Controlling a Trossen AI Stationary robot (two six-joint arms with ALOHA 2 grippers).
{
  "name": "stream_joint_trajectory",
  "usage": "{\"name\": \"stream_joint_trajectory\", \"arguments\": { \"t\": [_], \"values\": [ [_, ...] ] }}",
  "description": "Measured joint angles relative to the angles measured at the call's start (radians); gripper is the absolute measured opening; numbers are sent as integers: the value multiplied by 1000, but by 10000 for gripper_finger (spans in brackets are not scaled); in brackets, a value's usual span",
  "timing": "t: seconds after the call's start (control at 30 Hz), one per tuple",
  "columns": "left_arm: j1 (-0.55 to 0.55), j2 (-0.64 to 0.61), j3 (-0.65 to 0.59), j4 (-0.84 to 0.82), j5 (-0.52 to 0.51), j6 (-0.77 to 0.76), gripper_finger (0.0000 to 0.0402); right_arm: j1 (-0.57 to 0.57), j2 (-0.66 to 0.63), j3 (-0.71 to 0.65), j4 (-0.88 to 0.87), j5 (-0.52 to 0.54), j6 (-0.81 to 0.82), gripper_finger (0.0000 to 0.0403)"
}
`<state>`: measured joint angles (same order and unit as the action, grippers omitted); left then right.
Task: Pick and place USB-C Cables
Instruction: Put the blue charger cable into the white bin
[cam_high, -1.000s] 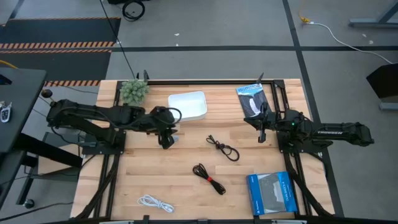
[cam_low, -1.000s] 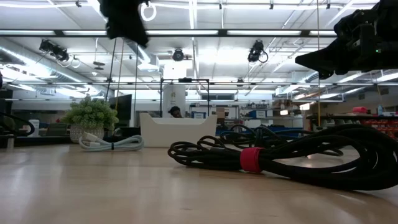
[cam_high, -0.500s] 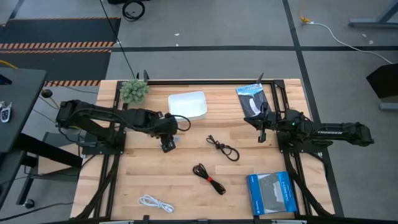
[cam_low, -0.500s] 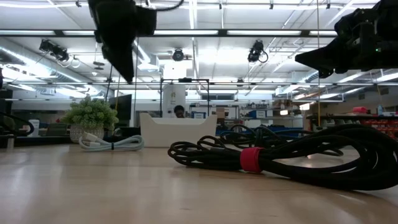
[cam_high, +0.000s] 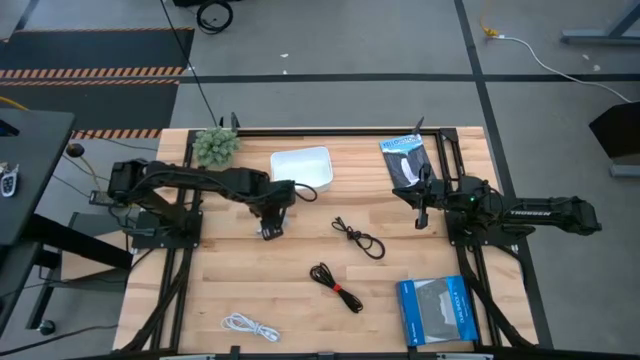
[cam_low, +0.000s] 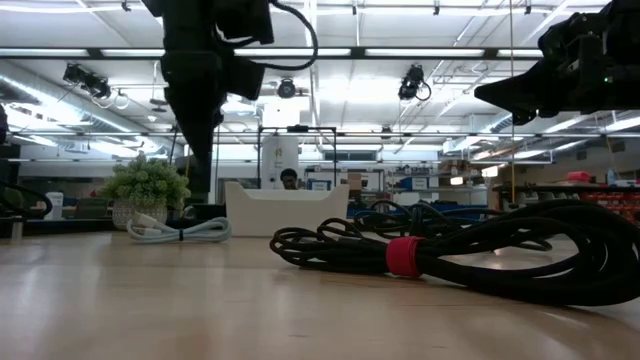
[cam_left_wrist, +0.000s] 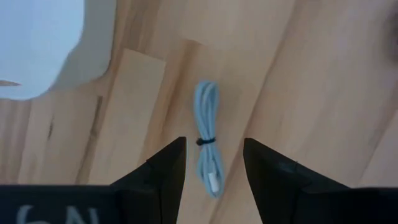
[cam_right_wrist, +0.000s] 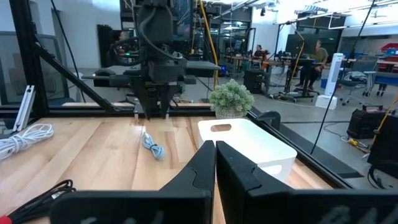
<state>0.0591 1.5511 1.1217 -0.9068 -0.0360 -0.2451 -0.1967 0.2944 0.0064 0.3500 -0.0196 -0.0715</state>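
The pale blue-grey cable (cam_left_wrist: 207, 134) lies flat on the wood, near the white tray (cam_high: 302, 170). My left gripper (cam_left_wrist: 214, 142) points down above it, open, with one finger on each side and clear of it. In the low view it (cam_low: 200, 190) hangs just over the cable (cam_low: 180, 230). The black cable with the red tie (cam_high: 335, 287), the other black cable (cam_high: 358, 238) and the white cable (cam_high: 250, 326) lie on the table. My right gripper (cam_high: 421, 215) is shut and waits at the table's right side.
A small potted plant (cam_high: 215, 146) stands at the far left corner. A dark packet (cam_high: 405, 160) lies at the far right and a flat blue packet (cam_high: 432, 310) near the right front edge. Bare wood shows around the pale cable.
My left gripper has come down from high above the table toward the pale blue-grey cable, and now points straight down just over it. The cables have not moved.
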Motion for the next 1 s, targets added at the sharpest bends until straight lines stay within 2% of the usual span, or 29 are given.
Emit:
{"name": "stream_joint_trajectory", "arguments": {
  "t": [0.2,0.3,0.4,0.57,0.9,1.0],
  "values": [
    [23,29,-7,24,41,114,169,0,0,0,0,0,0,20],
    [31,33,-71,63,79,123,169,0,0,0,0,0,0,20],
    [35,33,-151,138,113,69,169,0,0,0,1,0,0,20],
    [25,33,-235,241,92,-36,169,0,0,0,1,0,0,20],
    [3,33,-246,273,-17,-96,169,0,0,0,1,0,0,20],
    [4,33,-246,294,-22,-117,169,0,0,0,1,0,0,20]
  ]
}}
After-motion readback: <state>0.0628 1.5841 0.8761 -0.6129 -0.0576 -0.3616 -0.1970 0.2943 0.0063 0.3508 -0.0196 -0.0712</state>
